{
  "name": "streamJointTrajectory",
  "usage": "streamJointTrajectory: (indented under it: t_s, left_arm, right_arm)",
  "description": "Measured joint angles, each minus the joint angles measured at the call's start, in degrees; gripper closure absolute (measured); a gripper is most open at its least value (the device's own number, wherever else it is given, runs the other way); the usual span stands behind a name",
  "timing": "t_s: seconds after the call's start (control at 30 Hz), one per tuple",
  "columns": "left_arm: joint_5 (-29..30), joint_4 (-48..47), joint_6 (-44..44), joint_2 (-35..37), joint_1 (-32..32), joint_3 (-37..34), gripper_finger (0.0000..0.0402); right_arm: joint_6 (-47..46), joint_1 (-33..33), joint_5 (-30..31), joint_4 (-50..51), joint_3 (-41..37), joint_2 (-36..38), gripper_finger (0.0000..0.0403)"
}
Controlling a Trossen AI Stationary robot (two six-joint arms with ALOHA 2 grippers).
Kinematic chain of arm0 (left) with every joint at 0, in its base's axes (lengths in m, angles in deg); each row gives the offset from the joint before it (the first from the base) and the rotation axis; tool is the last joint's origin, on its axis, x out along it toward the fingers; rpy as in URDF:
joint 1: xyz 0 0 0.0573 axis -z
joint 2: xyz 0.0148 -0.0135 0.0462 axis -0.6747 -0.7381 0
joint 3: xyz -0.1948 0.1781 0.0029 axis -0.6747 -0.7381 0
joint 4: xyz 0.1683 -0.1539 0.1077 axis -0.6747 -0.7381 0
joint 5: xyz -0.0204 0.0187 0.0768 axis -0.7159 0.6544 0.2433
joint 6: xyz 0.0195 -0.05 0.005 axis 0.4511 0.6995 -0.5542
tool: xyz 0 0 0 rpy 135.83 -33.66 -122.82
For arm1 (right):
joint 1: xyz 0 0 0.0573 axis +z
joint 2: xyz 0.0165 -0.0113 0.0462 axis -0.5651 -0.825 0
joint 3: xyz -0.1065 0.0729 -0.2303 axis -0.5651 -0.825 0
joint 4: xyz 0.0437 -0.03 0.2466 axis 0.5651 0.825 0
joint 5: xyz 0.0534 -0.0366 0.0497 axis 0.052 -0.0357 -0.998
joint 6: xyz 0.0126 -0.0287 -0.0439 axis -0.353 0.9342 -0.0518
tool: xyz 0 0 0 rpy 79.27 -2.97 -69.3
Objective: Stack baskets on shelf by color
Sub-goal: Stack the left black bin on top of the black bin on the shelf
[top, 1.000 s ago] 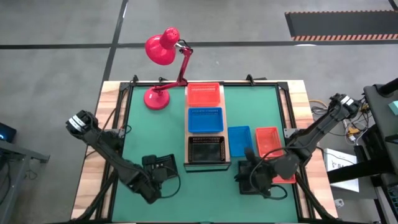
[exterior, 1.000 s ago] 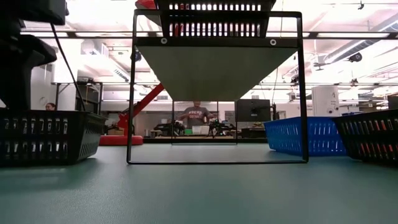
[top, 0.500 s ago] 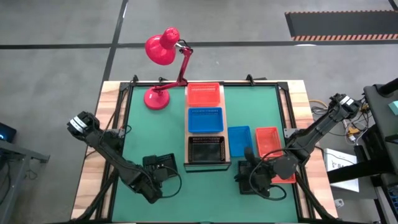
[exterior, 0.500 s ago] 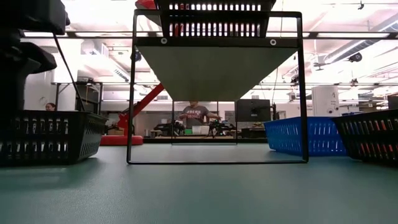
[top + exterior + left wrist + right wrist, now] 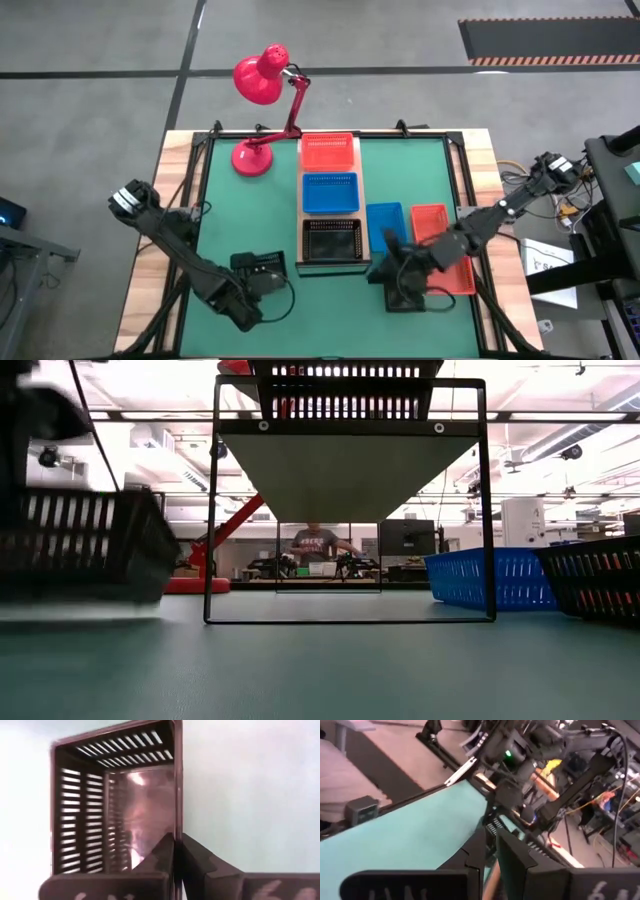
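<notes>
The light-wood shelf (image 5: 364, 228) carries a red basket (image 5: 327, 152), a blue basket (image 5: 330, 192) and a black basket (image 5: 332, 240) in a row. My left gripper (image 5: 250, 277) is shut on a second black basket (image 5: 266, 267), which shows raised and blurred in the low view (image 5: 85, 545). My right gripper (image 5: 396, 268) is nearly shut, well above a third black basket (image 5: 410, 292), which stands on the mat (image 5: 595, 575). A loose blue basket (image 5: 385, 225) and red baskets (image 5: 432, 222) lie right of the shelf. My left gripper pinches one mesh side wall of the black basket at its rim (image 5: 176, 827), one finger (image 5: 160, 851) inside and one (image 5: 200, 860) outside. The basket is lifted clear of the mat and hangs off the fingers. My right gripper has nothing between its nearly closed fingers (image 5: 476, 851). The third black basket's bottom stays on the mat.
A red desk lamp (image 5: 262, 75) stands at the far left of the green mat, its base (image 5: 250, 157) beside the shelf. The shelf's black frame (image 5: 350, 500) fills the middle of the low view. A person (image 5: 312, 545) sits in the room behind.
My left gripper has lifted its black basket off the mat; the basket now hangs higher and is blurred in the low view. My right gripper has moved toward the table's left and a little toward the far edge, while the black basket below it has stayed on the mat.
</notes>
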Motion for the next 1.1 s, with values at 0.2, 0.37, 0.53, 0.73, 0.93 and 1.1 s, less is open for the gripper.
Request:
streamJointTrajectory:
  t_s: [0.2, 0.37, 0.53, 0.73, 0.93, 1.1]
  left_arm:
    - [1.1, -12.1, 0.2, 0.1, 0.0, 9.4, 0.0401]
    - [4.0, -19.5, 0.2, 0.2, 0.0, 15.4, 0.0401]
    - [4.3, -23.2, 0.2, 0.2, -0.1, 20.7, 0.0401]
    - [4.9, -27.3, 0.7, 0.2, -0.1, 28.3, 0.0401]
    - [6.4, -28.9, 0.0, 0.2, -0.5, 35.9, 0.0401]
    - [7.2, -29.5, -1.6, 0.2, -1.2, 41.6, 0.0401]
  right_arm:
    - [1.5, -9.5, -8.4, -3.0, -2.0, 2.0, 0.0365]
    - [2.3, -11.9, -10.5, -3.0, -4.6, 5.3, 0.0365]
    - [2.0, -13.6, -10.4, -5.5, -9.9, 11.4, 0.0365]
    - [-1.7, -17.6, -9.9, -8.9, -16.5, 19.6, 0.0365]
    - [-5.0, -22.0, -9.8, -9.2, -19.3, 23.3, 0.0365]
    - [-6.2, -22.2, -9.8, -9.1, -19.4, 23.7, 0.0365]
